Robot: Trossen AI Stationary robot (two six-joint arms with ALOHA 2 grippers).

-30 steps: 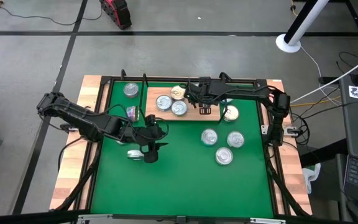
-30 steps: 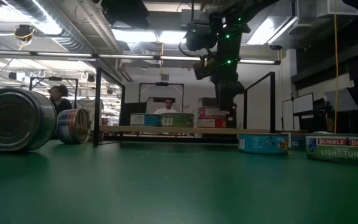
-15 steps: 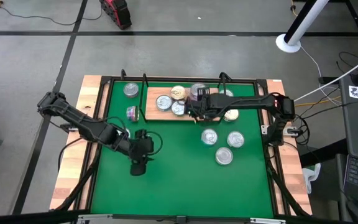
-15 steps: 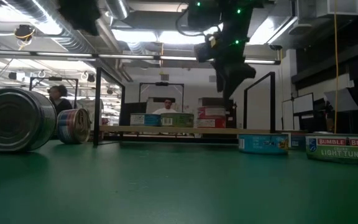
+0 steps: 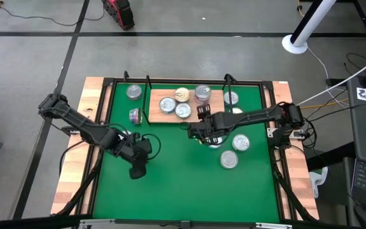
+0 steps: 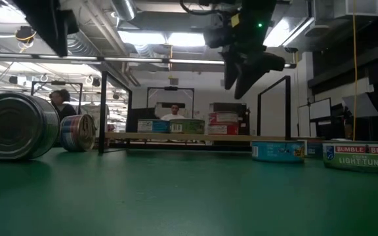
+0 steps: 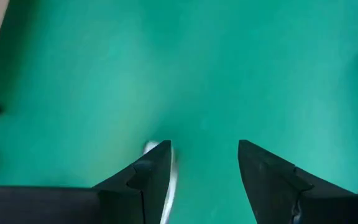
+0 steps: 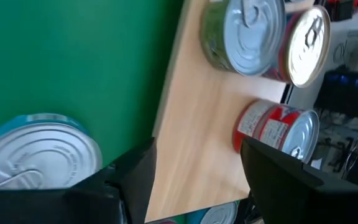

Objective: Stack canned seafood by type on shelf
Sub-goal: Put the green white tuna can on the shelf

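Left gripper [image 5: 136, 170]: over bare green mat [image 5: 170, 191], left of centre and near side; jaws apart, nothing between them. Likely idle there; a can on its side lies close by, under the arm.

Right gripper [image 5: 199, 132]: just off the near edge of the shelf [image 5: 196, 115], beside the loose cans on the right; jaws parted, empty. Its wrist camera faces one silver-lidded blue can [image 8: 39, 152] lying flat on the mat close ahead, so it looks lined up for the next pickup. That is a guess.

Shelf: wooden board at the far middle of the mat. It carries two silver-lidded cans [image 5: 175, 107] and a gold-lidded one [image 5: 182, 95] toward the left, plus a taller pile [image 5: 201, 93] further right, seemingly grouped by type.

Loose cans: three flat on the mat at right [image 5: 227, 160]; two more beyond the shelf's right end [image 5: 231, 98]; one at the far left [image 5: 133, 92]; one on its side near the shelf's left post [image 5: 134, 115] and another under the left arm, both free to roll.

Hidden or unclear: right arm covers part of one loose can. Labels unreadable from above; only "Bumble Bee" and "light tuna" show on a can [image 6: 361, 156] in the low view. Height of the pile hard to judge. Left wrist camera shows mostly mat past its fingers [image 7: 148, 177].
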